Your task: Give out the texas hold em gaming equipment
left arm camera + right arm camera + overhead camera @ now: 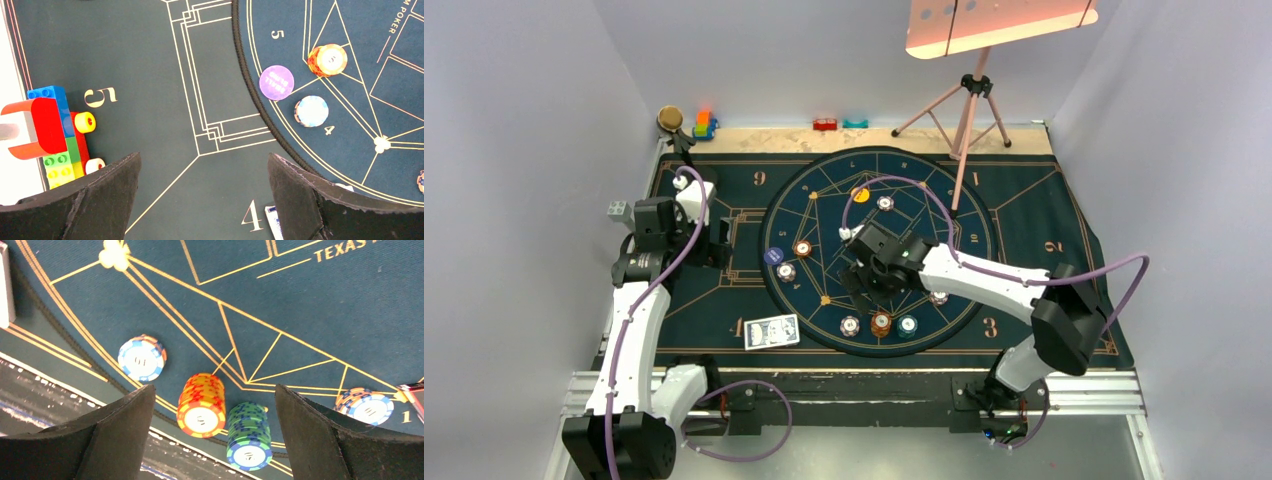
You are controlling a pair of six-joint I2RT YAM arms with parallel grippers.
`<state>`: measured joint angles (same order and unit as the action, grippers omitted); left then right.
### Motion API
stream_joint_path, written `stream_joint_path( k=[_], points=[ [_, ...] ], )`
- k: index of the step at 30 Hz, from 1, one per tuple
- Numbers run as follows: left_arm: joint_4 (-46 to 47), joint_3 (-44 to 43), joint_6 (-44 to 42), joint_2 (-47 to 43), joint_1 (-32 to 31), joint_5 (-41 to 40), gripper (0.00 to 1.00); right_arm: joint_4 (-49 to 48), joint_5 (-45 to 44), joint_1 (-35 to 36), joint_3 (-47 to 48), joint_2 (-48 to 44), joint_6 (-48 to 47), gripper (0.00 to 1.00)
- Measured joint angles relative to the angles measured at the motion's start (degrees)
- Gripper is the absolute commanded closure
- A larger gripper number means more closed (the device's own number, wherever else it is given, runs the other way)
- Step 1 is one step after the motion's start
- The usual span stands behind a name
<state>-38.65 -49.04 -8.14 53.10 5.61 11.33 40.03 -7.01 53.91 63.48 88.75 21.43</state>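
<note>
An orange chip stack [201, 405] and a green chip stack [248, 437] stand side by side on the mat [325, 315], directly below the right end effector [212, 392], which is spread wide and holds nothing. A white-and-blue chip stack [142, 358] sits beyond one of its fingers. The left end effector [204, 160], also wide and empty, hangs over the mat. Ahead of it lie a purple disc [276, 82] and two more chips, toy blocks [60, 135] are off to its side, and a card deck [771, 331] lies near it.

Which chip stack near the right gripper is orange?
The middle stack, flanked by the pale blue stack and the green stack; only it is orange.
</note>
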Motion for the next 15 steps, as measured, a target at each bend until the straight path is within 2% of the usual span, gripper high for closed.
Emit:
stream_joint_path(
  k=[5,15],
  points=[
    [0.0,0.0,0.0,0.0,0.0,0.0,0.0,-0.9,1.0,2.4,-2.2,-3.0,0.8,0.12],
    [0.0,0.0,0.0,0.0,0.0,0.0,0.0,-2.9,2.1,3.2,-7.4,-3.2,1.6,0.24]
  ],
)
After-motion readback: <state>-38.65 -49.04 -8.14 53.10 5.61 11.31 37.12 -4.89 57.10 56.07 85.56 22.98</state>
